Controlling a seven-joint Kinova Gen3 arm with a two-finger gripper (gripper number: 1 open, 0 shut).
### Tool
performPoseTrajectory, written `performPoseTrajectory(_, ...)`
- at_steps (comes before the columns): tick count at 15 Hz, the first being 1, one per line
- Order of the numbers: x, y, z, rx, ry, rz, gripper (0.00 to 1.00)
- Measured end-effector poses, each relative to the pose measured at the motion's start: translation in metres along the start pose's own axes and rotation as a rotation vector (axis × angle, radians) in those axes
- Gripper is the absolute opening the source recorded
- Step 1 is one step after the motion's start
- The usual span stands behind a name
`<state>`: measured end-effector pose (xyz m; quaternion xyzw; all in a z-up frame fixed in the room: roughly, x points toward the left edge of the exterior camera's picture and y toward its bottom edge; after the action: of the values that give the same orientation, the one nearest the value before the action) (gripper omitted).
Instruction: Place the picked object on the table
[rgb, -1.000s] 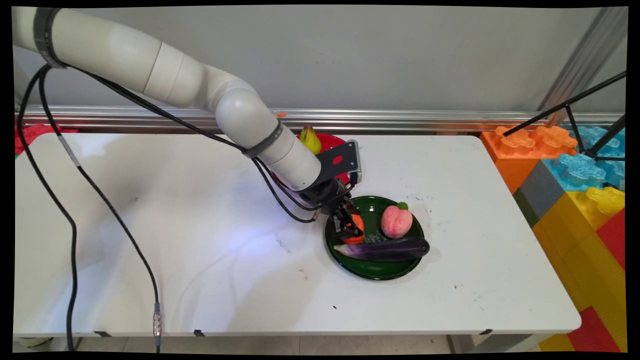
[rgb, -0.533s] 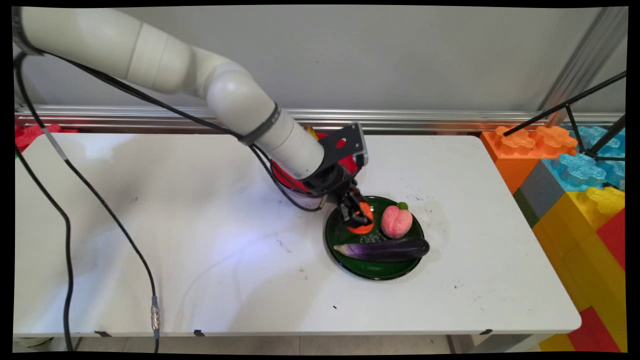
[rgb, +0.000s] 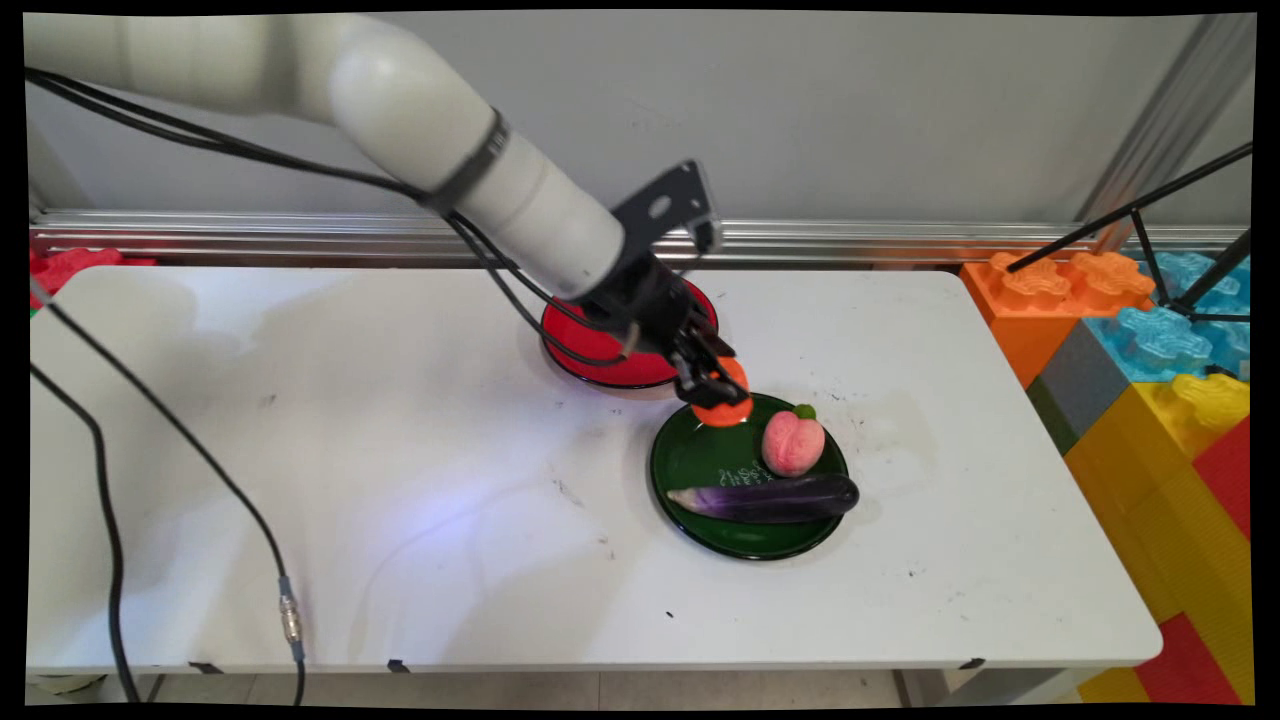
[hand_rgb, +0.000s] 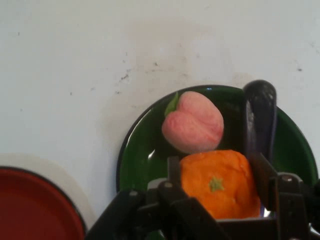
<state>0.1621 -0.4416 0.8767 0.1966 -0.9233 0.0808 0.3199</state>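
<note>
The black tool (rgb: 712, 385) is clenched on an orange (rgb: 727, 400), a rounded, matte, slightly pebbled fruit with a small green star-shaped stem mark on its top, seen in the hand view (hand_rgb: 218, 183) squeezed between the two dark fingers (hand_rgb: 261, 175). The orange hangs in the air, clear of the dishes, above the far rim of a green plate (rgb: 700, 460), which is round, glossy and dark, with a shallow raised edge. On that plate lies a peach (rgb: 793, 443), pink, plump and softly fuzzy-looking, with a crease down its middle and a small green leaf at one end. Just beside the peach, on the plate's near half, lies an eggplant (rgb: 772, 498), long, smooth and shiny, dark purple, with its rounded end reaching the plate's right rim and its thinner end pointing left. The peach and the eggplant sit close together; whether they touch cannot be told. Behind the green plate, and just beside it, stands a red plate (rgb: 590, 360), round and glossy, partly hidden by the arm. Both plates rest on the white table (rgb: 350, 480), a flat smooth top with rounded corners and scattered dark scuffs and specks. Beyond the table's right end stand large plastic building blocks (rgb: 1150, 340) in orange, blue, yellow, grey and red, with raised studs.
</note>
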Motion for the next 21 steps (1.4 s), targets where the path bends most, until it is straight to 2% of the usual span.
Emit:
performPoseTrajectory(5,-0.02,-0.014,-0.05,0.006,0.001,-0.03,0.0)
performPoseTrajectory(7,-0.039,-0.025,-0.072,0.011,-0.008,-0.036,0.0)
performPoseTrajectory(11,-0.078,-0.048,-0.096,0.02,-0.021,-0.036,0.0)
performPoseTrajectory(15,-0.11,-0.066,-0.092,0.012,-0.027,-0.021,0.0)
performPoseTrajectory(21,-0.146,-0.085,-0.062,-0.027,-0.03,0.016,0.0)
